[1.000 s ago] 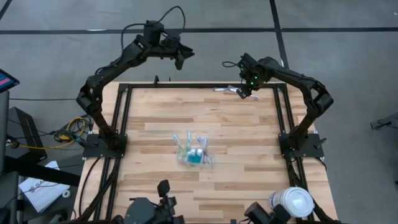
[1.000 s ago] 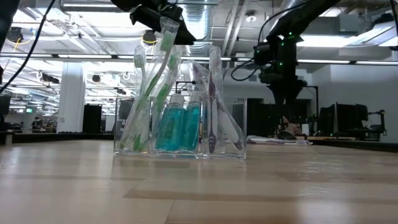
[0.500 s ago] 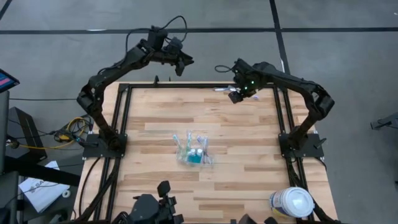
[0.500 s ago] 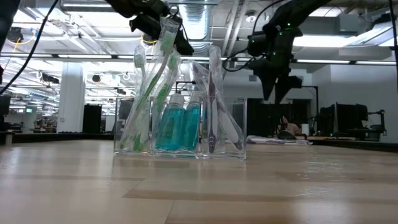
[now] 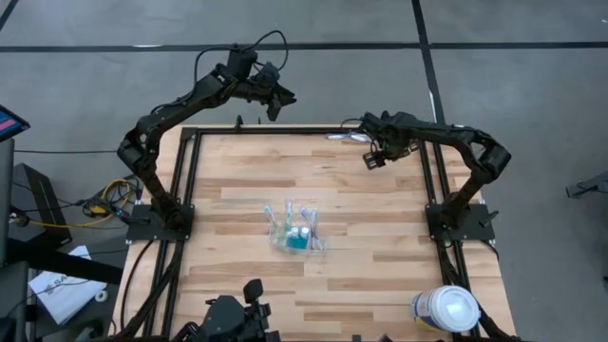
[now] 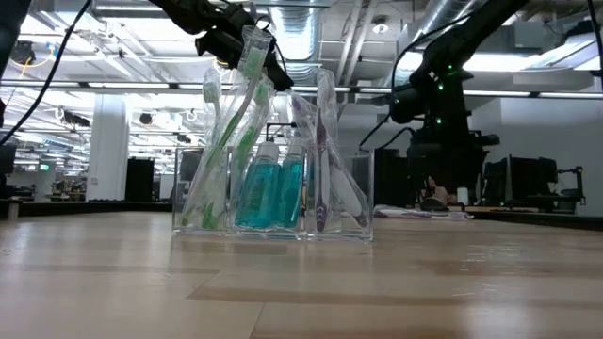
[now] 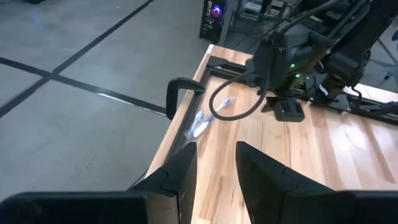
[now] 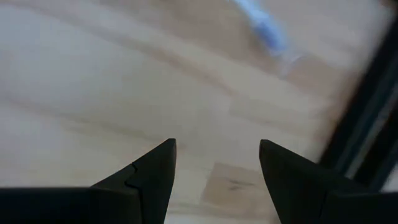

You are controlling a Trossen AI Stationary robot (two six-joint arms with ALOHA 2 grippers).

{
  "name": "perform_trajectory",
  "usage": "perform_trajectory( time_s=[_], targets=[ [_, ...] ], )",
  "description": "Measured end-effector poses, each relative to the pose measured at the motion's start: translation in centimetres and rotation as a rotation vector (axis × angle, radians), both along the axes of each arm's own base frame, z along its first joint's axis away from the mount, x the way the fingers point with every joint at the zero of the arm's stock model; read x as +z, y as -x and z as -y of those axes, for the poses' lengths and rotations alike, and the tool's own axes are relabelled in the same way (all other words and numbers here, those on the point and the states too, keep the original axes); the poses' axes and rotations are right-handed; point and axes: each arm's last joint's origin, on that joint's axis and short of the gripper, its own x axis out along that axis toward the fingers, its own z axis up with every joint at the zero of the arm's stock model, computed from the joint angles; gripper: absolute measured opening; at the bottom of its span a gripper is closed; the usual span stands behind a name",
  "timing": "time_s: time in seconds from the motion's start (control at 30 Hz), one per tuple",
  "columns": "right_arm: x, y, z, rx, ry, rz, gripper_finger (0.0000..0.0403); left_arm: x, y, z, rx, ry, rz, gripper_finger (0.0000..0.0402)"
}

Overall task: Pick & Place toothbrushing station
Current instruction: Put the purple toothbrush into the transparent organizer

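The toothbrush holder (image 5: 295, 231), filled with brushes, stands untouched at the table's (image 5: 380, 256) centre. The right gripper (image 5: 373, 158), fingers spread and empty, is held low near the far edge beside a loose toothbrush (image 5: 348, 138), probably the next pick. The left gripper (image 5: 273, 103), slightly parted, waits beyond that edge.

The table (image 5: 361, 204) is pale wood in long planks, smooth with a soft sheen; its frame (image 5: 187, 171) is matt black metal; the holder (image 6: 273, 160) is clear, glossy plastic, glinting at its edges; the toothbrushes (image 6: 247, 113) inside look translucent plastic; the tub (image 5: 445, 310) has a smooth white plastic lid; the floor (image 5: 85, 85) is dull grey, faintly mottled.
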Motion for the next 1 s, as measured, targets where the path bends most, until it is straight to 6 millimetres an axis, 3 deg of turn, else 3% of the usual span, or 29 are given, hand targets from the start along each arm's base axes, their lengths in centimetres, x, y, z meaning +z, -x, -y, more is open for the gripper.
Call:
perform_trajectory(
  time_s=[0.1,0.23,0.37,0.47,0.57,0.67,0.83,1.0],
  targets=[
    [0.1,0.1,0.4,-0.015,0.032,-0.002,0.0221,0.0,0.0,0.0,-0.002,0.0,0.002,0.0106],
    [0.0,-0.3,0.8,-0.07,-0.023,0.132,0.0221,0.0,0.0,0.0,-0.004,0.0,0.002,0.0106],
    [0.8,-2.6,0.8,-0.068,0.005,0.373,0.0221,0.0,0.0,0.0,-0.006,-0.003,0.002,0.0106],
    [2.8,-4.5,1.6,-0.062,0.095,0.526,0.0221,0.0,0.0,0.0,-0.007,-0.004,0.002,0.0106],
    [5.0,-5.1,3.7,-0.085,0.181,0.616,0.0219,0.0,0.0,0.0,-0.007,-0.004,0.002,0.0106],
    [5.8,-4.7,6.3,-0.123,0.205,0.603,0.0208,0.0,0.0,0.0,-0.005,-0.002,0.003,0.0106],
    [5.9,-4.1,10.8,-0.175,0.198,0.544,0.0184,0.0,0.0,0.0,-0.018,0.005,0.009,0.0106],
    [5.2,-4.3,13.7,-0.12,0.096,0.488,0.0188,0.0,0.0,0.1,-0.028,0.016,0.015,0.0106]
  ],
)
